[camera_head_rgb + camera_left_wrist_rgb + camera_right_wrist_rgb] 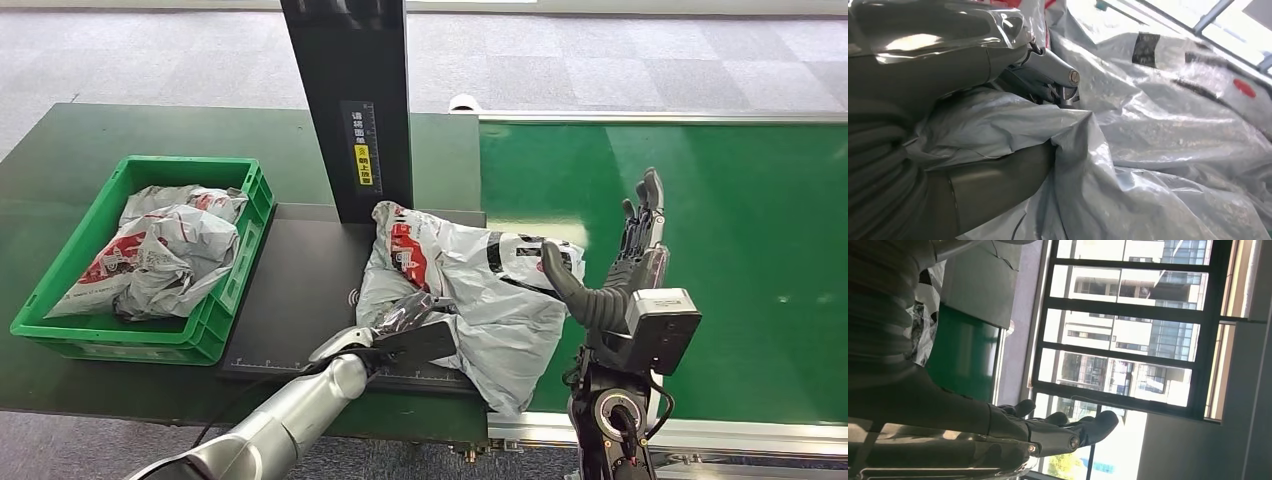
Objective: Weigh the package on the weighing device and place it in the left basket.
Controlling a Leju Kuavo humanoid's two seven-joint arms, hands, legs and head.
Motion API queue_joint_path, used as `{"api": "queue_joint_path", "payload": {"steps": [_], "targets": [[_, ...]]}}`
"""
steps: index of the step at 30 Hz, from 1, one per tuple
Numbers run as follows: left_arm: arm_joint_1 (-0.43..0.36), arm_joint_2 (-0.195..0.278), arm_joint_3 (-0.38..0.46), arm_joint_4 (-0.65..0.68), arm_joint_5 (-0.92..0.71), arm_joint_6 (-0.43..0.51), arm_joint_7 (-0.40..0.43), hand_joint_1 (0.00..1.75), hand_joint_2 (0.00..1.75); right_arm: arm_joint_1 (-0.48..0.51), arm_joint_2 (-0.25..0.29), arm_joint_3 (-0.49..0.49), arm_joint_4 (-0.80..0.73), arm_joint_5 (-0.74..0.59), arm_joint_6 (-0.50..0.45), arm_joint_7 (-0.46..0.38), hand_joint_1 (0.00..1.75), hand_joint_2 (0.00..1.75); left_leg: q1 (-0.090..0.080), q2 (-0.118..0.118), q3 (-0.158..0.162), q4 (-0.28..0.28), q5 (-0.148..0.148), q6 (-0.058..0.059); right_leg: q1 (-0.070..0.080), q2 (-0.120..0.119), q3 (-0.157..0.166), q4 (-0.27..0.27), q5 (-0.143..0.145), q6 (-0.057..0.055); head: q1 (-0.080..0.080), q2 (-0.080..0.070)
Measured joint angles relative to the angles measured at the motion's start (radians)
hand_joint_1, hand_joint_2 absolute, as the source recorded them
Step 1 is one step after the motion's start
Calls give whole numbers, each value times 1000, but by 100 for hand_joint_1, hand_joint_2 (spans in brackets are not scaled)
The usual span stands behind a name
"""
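Left hand (400,335) grips package (480,290); green basket (225,290) holds two packages (165,250).

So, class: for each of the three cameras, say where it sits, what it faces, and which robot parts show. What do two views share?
Head view: high on the body, looking down at the scale, basket and belt; both arms show.
Left wrist view: behind the left hand, facing the package it grips.
Right wrist view: behind the raised right hand, facing windows.
Shared: head and left wrist views show the package.
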Motion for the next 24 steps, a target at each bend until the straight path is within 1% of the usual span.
{"api": "queue_joint_path", "payload": {"steps": [2,3,7,10,14,16,18,19,20,22,24], "targets": [[13,6,39,-29,69,66,-40,175,175,-3,1,-4,6,-2,3,3,0,175,0,0,0,0,0,0,0,0,0,0,0,0,0,0],[25,13,62,-64,98,90,-53,175,175,-5,2,-6,10,-6,3,2,0,175,0,0,0,0,0,0,0,0,-1,0,0,0,0,0],[96,49,140,-284,148,144,-52,175,175,-7,1,-19,24,-20,3,-8,0,175,0,0,-1,0,0,0,0,0,-1,0,0,0,0,0],[154,74,183,-464,198,199,-87,175,175,-2,1,-31,28,-25,-1,-15,0,175,0,1,-2,0,0,0,1,1,-3,0,0,0,0,0],[249,109,225,-777,287,288,-167,175,175,16,-1,-45,28,-26,-19,-19,0,175,0,1,-4,0,0,0,0,1,-4,0,-1,0,0,0],[304,139,232,-961,319,381,-199,175,175,30,-2,-54,28,-26,-31,-26,0,175,0,1,-4,-1,-1,-1,0,1,-4,0,-1,0,0,0],[359,179,241,-1145,368,487,-219,175,175,49,-5,-62,27,-26,-40,-29,0,175,0,2,-4,-1,-2,-2,1,2,-4,0,-2,0,0,0],[386,198,257,-1231,401,513,-222,175,175,61,-7,-68,26,-25,-41,-23,0,175,0,2,-4,-1,-2,-2,1,2,-5,0,-3,0,0,0],[409,213,282,-1303,435,513,-224,175,175,72,-9,-74,26,-24,-41,-16,0,175,1,2,-4,-1,-2,-2,1,1,-4,0,-3,0,0,0],[447,232,356,-1421,502,478,-224,175,175,92,-13,-88,26,-19,-39,-2,0,175,1,1,-3,-1,-3,-2,1,1,-4,0,-4,-1,0,0],[467,238,439,-1486,553,439,-225,175,175,111,-14,-103,28,-14,-39,1,0,175,2,0,-3,-1,-3,-3,1,0,-4,0,-4,-1,0,0]]}}
